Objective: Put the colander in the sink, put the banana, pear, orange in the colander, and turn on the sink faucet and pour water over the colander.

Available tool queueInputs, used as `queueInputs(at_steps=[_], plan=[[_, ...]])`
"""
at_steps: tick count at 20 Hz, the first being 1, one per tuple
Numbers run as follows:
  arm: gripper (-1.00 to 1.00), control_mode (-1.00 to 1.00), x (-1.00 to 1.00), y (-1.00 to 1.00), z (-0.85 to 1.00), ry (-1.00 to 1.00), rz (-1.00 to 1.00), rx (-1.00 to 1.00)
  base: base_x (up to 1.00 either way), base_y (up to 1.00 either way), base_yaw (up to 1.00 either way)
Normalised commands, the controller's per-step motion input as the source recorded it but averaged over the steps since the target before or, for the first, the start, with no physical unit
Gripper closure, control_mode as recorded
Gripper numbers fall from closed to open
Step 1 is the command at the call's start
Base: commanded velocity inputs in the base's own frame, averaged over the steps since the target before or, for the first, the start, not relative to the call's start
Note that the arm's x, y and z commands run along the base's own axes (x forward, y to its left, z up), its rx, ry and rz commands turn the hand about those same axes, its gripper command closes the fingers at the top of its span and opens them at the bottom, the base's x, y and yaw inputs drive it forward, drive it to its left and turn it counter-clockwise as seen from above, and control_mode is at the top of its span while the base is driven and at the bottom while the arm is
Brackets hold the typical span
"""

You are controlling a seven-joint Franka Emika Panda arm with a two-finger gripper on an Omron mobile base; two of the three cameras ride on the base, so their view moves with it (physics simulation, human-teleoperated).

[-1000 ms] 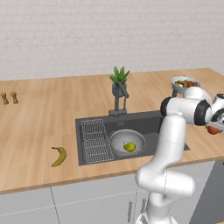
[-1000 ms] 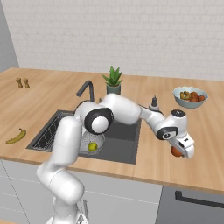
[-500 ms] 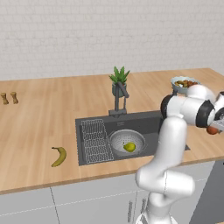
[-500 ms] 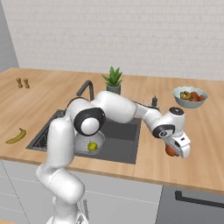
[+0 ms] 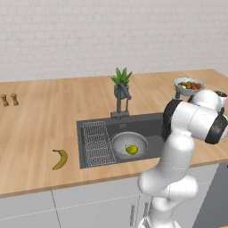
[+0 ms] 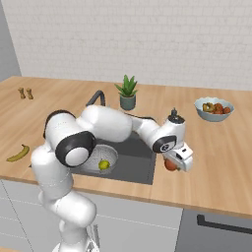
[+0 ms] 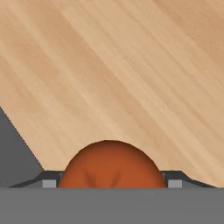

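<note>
Claw (image 6: 176, 161) swung a bit further sinkward, pinching the orange (image 6: 170, 165); colander (image 5: 129, 144) with pear (image 5: 131, 149) sits in sink (image 5: 153, 127) to its left, banana (image 5: 60, 158) far beyond, faucet (image 5: 121, 100) untouched.

We are in a rendered home kitchen: a long wooden worktop (image 5: 40, 124) runs along a white brick wall (image 5: 89, 35), with a dark sink (image 5: 153, 124) and faucet (image 5: 122, 100) set into it, grey cabinet fronts (image 5: 89, 209) below, a potted plant (image 6: 127, 93) and a fruit bowl (image 6: 213, 109).
</note>
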Motion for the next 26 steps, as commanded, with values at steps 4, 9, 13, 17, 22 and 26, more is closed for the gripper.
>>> queueInputs(at_steps=[4, 9, 13, 17, 22, 26], plan=[[1.0, -1.0, 0.0, 0.93, 0.3, 0.0, 0.24, -0.03, 0.0, 0.0, 0.0], [1.0, -1.0, 0.0, 0.97, 0.19, 0.0, 0.24, -0.02, 0.0, 0.0, 0.0], [1.0, -1.0, 0.0, 0.95, 0.12, 0.0, 0.21, 0.0, 0.0, 0.0, 0.0], [1.0, -1.0, 0.02, 0.91, 0.12, 0.0, 0.23, 0.0, 0.0, 0.0, 0.0], [1.0, -1.0, 0.07, 0.8, 0.02, 0.0, 0.21, 0.0, 0.0, 0.0, 0.0], [1.0, -1.0, 0.3, 0.64, 0.0, 0.03, 0.19, 0.04, 0.0, 0.0, 0.0]])
